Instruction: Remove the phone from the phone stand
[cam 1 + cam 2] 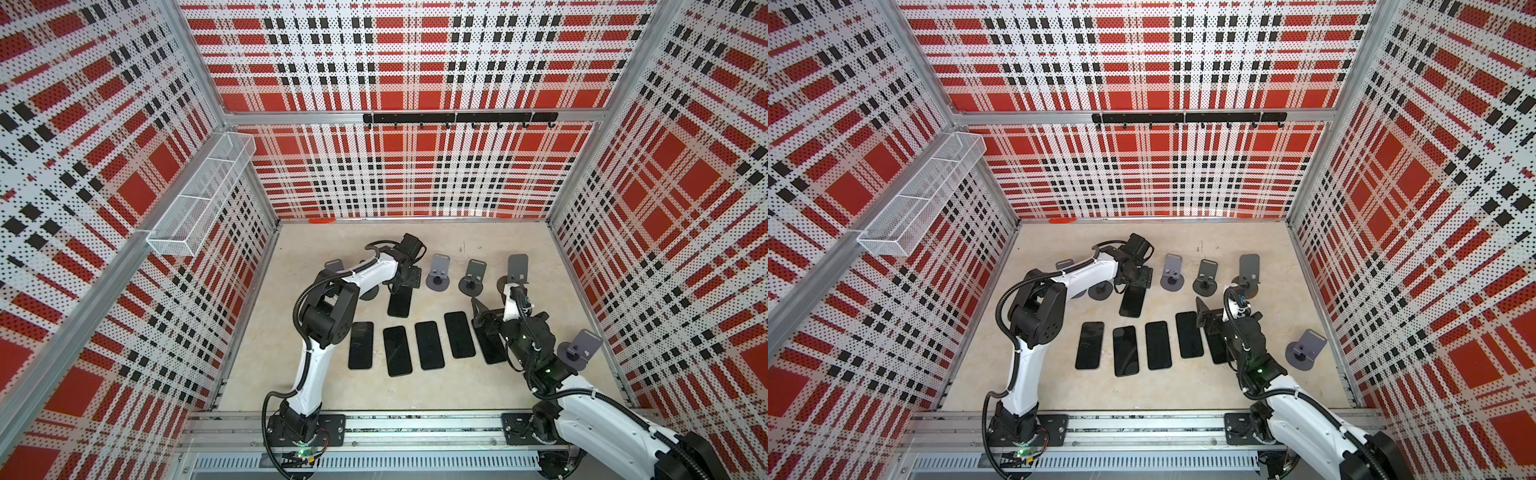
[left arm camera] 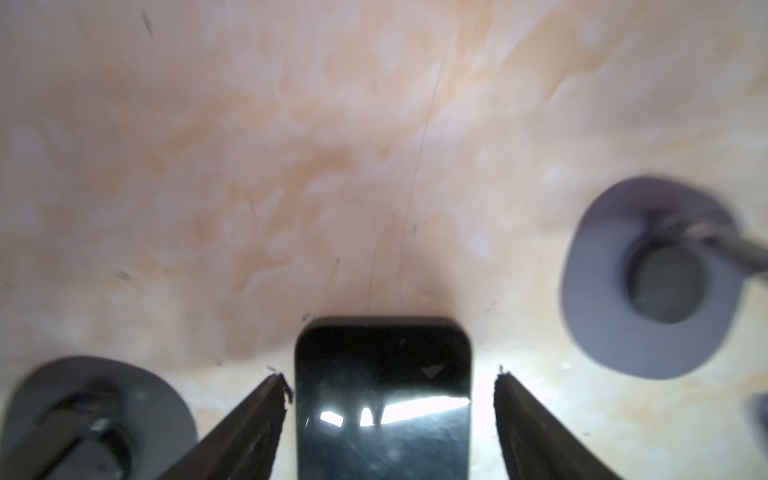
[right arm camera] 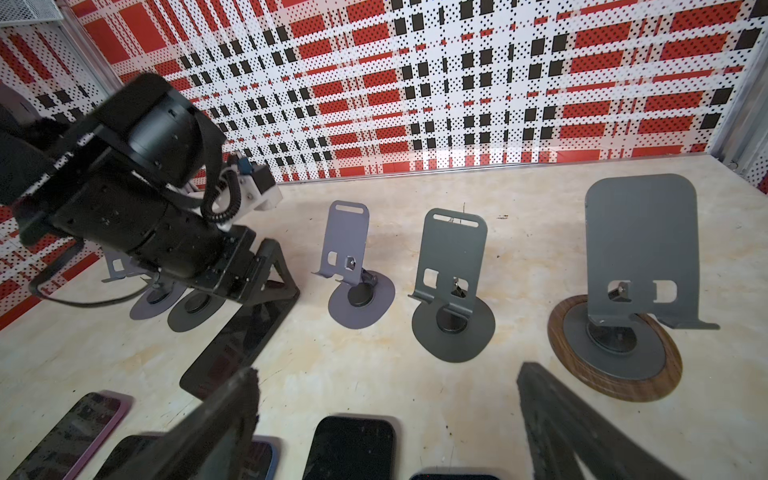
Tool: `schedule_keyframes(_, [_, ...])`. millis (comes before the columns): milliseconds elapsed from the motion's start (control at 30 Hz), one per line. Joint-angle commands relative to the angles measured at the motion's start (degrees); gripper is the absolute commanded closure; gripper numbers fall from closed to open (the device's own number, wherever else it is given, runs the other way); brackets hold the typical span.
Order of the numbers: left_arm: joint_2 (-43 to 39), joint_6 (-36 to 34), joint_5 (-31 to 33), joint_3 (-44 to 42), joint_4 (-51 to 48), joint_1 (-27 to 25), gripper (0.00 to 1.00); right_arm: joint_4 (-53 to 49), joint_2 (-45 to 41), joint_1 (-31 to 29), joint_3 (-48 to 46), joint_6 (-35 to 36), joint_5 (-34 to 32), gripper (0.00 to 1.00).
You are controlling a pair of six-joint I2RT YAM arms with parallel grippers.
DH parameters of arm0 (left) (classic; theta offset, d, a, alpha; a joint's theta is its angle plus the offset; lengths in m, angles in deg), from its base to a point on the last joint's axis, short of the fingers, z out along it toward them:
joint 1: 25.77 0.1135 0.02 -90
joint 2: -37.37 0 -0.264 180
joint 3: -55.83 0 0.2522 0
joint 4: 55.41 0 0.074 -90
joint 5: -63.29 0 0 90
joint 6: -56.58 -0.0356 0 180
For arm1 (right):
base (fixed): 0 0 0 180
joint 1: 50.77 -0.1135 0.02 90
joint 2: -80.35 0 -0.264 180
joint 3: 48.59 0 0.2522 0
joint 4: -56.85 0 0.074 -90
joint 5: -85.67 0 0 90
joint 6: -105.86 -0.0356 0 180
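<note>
We used the wood-ringed stand (image 3: 640,249) as our marker. The phone (image 1: 400,301) was off any stand, lying flat on the worktop (image 1: 374,390) with its screen up and dark. In both top views it sat well to the left of that stand, past a dark grey stand (image 1: 473,276) and a lilac-grey stand (image 1: 438,272).

The left gripper (image 2: 390,378) was low over one end of the phone. Its jaws were parted either side, with a slim gap on one side and a wider gap on the other, so nothing was gripped. The right gripper (image 3: 388,372) hung just in front of the wood-ringed stand, jaws spread wide and holding nothing.

A row of five phones (image 1: 429,345), all flat with dark glass, ran leftward from below that stand, closer to the arm bases.

The only container was a white wire basket (image 1: 199,195) on the side wall, far left of the stand and higher up. It was split into three compartments, and they looked empty.
</note>
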Motion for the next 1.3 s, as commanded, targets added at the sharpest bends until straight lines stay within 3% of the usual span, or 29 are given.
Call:
schedule_keyframes(0, [-5.48,-1.83,1.55,4.13,-1.40,-0.04,0.17,0.63,0.38,0.21,0.09,0.69,-0.27,0.00])
schedule_keyframes(133, [-8.92,-1.67,2.79,5.26,-1.49,-0.26,0.16,0.70,0.13,0.24,0.00,0.78,-0.27,0.00])
schedule_keyframes(300, [-15.29,-0.95,11.29,4.34,-0.12,-3.62,0.14,-0.09,-0.91,0.31,0.33,0.62,0.12,0.00])
schedule_keyframes(533, [-22.39,-2.25,17.61,0.86,5.79,-8.79,0.10,0.29,-0.33,0.29,0.24,0.43,-1.99,0.00])
schedule_keyframes(567, [-23.32,-2.57,19.97,-0.06,6.31,-9.50,0.06,0.18,-0.40,0.30,0.31,0.43,-2.60,0.00])
schedule_keyframes(633, [-26.11,-3.62,33.70,-4.62,9.66,-12.99,0.02,0.36,-0.75,0.27,0.31,0.43,-3.52,0.00])
schedule_keyframes(667, [-28.32,-5.97,40.30,-9.22,14.33,-15.65,0.02,0.37,-0.97,0.22,0.40,0.49,-3.91,0.00])
schedule_keyframes(733, [-32.27,-11.60,46.41,-18.64,26.78,-20.11,0.02,0.01,-1.44,0.29,0.99,1.31,-5.03,0.00])
schedule_keyframes(800, [-35.67,-16.23,45.93,-26.85,37.89,-23.05,0.02,-1.21,-2.11,0.28,1.88,1.74,-7.97,0.00])
schedule_keyframes(900, [-39.14,-17.22,40.80,-33.31,44.73,-23.31,0.02,-4.23,-3.91,0.25,2.90,-0.82,-17.22,0.00])
schedule_keyframes(967, [-41.50,-17.91,38.09,-36.56,46.71,-23.03,0.02,-4.26,-5.77,0.27,2.81,2.53,-18.55,0.00])
schedule_keyframes(1033, [-44.60,-18.90,39.33,-41.57,51.27,-23.11,0.02,-6.01,-7.87,0.25,3.03,4.03,-19.98,0.00])
schedule_keyframes(1133, [-53.30,-23.40,32.91,-56.72,65.91,-22.46,0.02,-8.02,-10.77,0.24,3.00,5.94,-23.29,0.00])
schedule_keyframes(1267, [-62.76,-18.93,32.50,-69.14,73.20,-17.76,0.02,-7.21,-13.48,0.41,1.10,10.41,-28.20,0.00])
